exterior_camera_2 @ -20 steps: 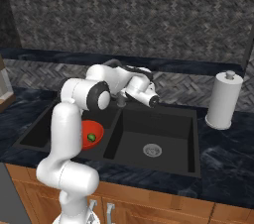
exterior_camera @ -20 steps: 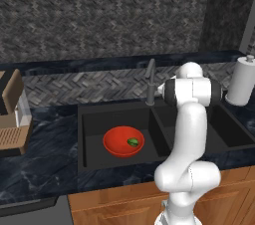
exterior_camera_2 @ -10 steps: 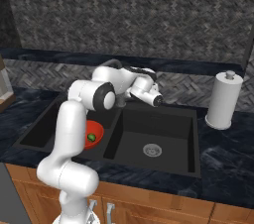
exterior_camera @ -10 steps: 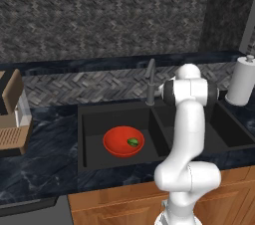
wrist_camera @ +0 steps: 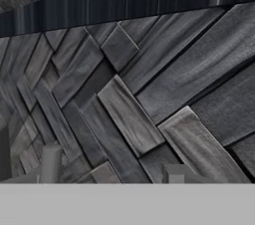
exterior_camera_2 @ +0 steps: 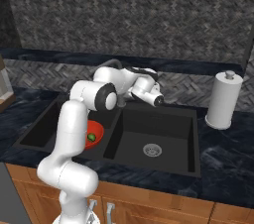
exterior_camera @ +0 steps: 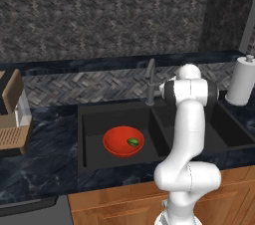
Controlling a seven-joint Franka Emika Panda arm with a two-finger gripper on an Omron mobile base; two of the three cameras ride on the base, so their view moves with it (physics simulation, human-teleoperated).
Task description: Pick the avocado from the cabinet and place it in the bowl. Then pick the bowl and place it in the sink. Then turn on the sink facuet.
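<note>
Herringbone wall, black sink: faucet step in hand

Dark herringbone tile behind, marbled black stone surface [exterior_camera: 45, 169] below. Judged as the last step: bowl and fruit already down in the sink, faucet not yet worked.

Faucet [exterior_camera: 150, 83]: slim dark grey metal, tall stem, narrow bent spout, standing at the back rim between the two basins. Tool [exterior_camera_2: 159, 100] near it, just to the side, at the end of the folded white arm and aimed toward the back wall. Finger tips [wrist_camera: 50, 164] seen low against the tile, well apart, nothing between them; open and empty.

To do it well, by judgement: come at the handle from the side, keep the fingers spread enough to bracket or push it, move in a short arc rather than a hard shove. Handle itself too small to make out, so approach slowly.

Sink [exterior_camera: 89, 119]: matte black, deep, rectangular, double basin. Bowl [exterior_camera: 113, 144]: glossy red, wide, shallow, lying in the left basin. Avocado [exterior_camera: 133, 142]: small, dark green, roundish, resting inside the bowl toward its right.

Further out: white paper-towel roll [exterior_camera_2: 223, 100] on its post at the right; warm wood cupboards [exterior_camera_2: 163, 208] below
</note>
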